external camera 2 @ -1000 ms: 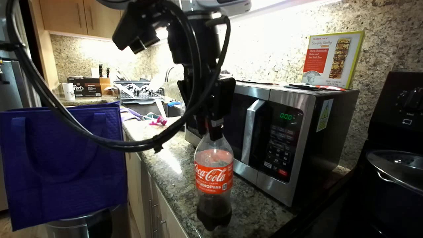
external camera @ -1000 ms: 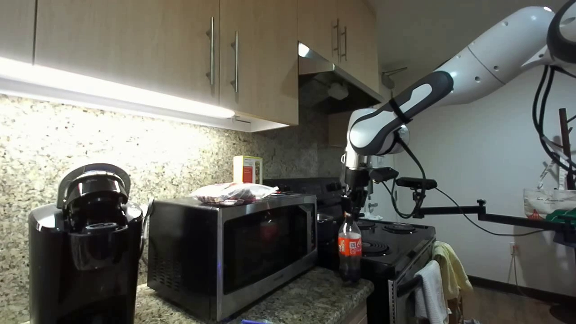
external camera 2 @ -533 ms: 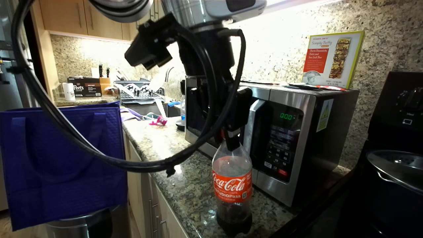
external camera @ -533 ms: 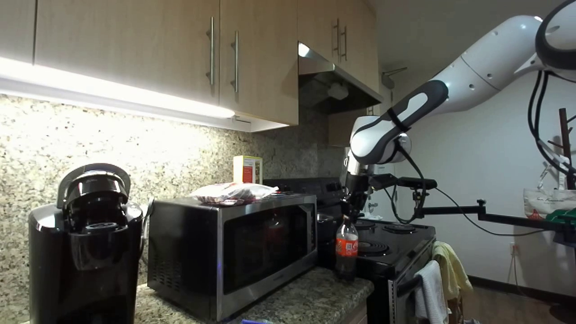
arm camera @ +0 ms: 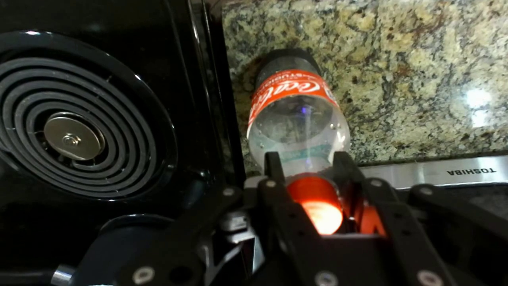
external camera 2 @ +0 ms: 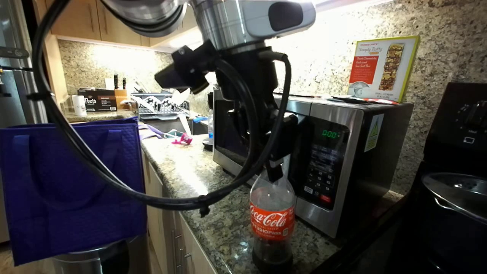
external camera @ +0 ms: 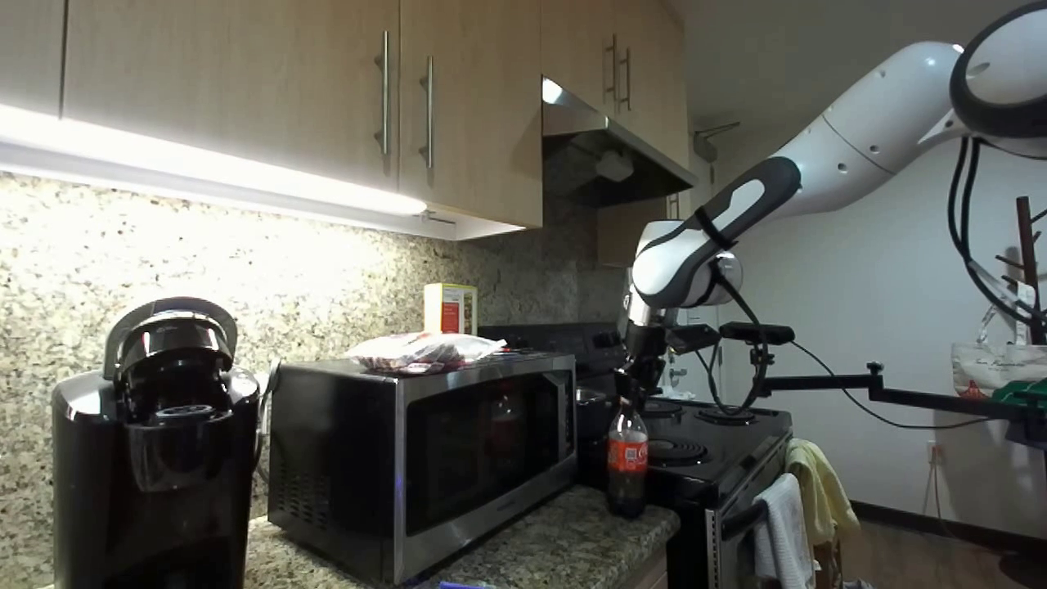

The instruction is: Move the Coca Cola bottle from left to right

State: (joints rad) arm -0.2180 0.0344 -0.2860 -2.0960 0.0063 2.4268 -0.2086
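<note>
Countertop (external camera: 556, 540) is granite-look, no give, so set down softly. In an exterior view, stove (external camera: 728, 458) is just past its right end; microwave (external camera: 421, 462) stands to the left. Coca Cola bottle (external camera 2: 272, 220) is at that right end, just beside the stove, about upright; can't tell if base touches or hangs just clear. Thin plastic, I'd guess: body dents if squeezed, shouldn't shatter. Dark contents (external camera 2: 272, 259) sit low, so bottom-heavy, light to moderate load, might swing or slosh. Gripper (arm camera: 308, 159) is pinching it at the neck. Right spot, I think: narrow, stiffest. Smooth sides likely slick. Cap (arm camera: 317, 206) should limit sliding out.
</note>
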